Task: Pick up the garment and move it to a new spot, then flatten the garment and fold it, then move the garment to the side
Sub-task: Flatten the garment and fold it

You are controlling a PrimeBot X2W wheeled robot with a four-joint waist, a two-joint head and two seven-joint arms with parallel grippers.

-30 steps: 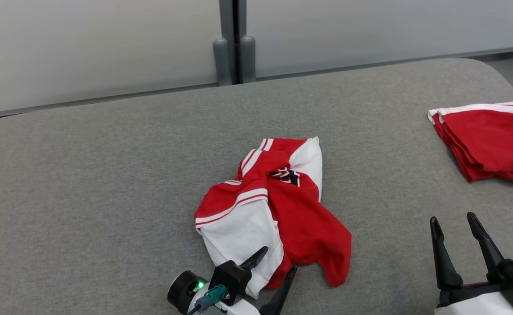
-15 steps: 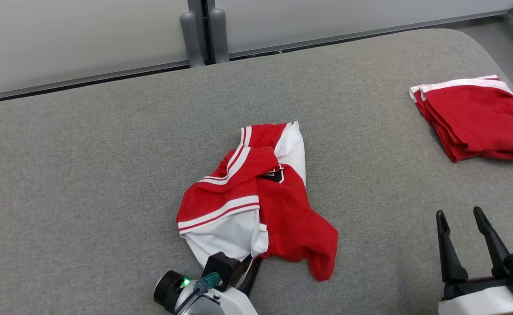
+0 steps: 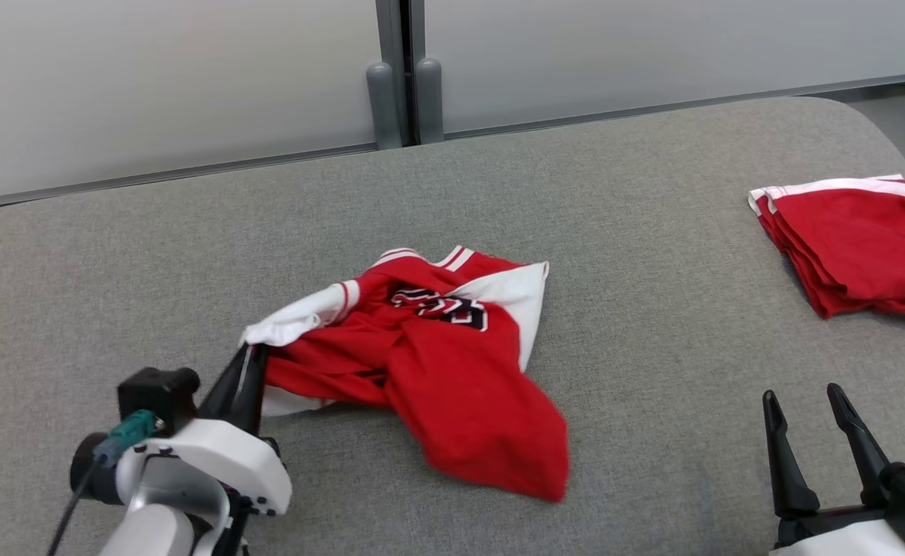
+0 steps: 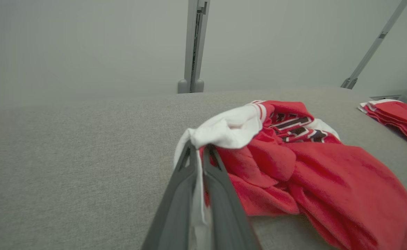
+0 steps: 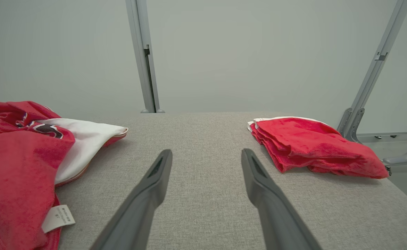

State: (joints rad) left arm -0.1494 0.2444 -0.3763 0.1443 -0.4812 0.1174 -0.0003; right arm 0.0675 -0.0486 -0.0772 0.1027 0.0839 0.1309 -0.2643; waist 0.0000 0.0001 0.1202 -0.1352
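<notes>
The crumpled red and white jersey garment [image 3: 437,363], with dark lettering across its chest, lies near the middle of the grey fabric-covered worktop [image 3: 653,193], drawn out towards the robot's left. One white edge is raised a little off the surface, pinched by the left gripper [image 3: 250,351], whose jaws are closed on that white cloth. In the left wrist view the cloth [image 4: 293,166] runs down between the two dark fingers [image 4: 175,194]. The red body trails across the worktop towards the near right, and a small white label [image 5: 58,218] shows at its hem.

The right gripper [image 3: 800,394] hovers at the lower right, well apart from the garment, its jaws spread wide over bare grey fabric. Past it, near the worktop's rounded far right corner, sits a neatly folded stack of red cloth with white trim [image 3: 862,247].

Behind the worktop stand pale grey wall panels [image 3: 151,77], joined at a vertical grey post [image 3: 398,46] with two rounded feet. Slanted grey metal struts [image 5: 370,86] rise at the right in the right wrist view
</notes>
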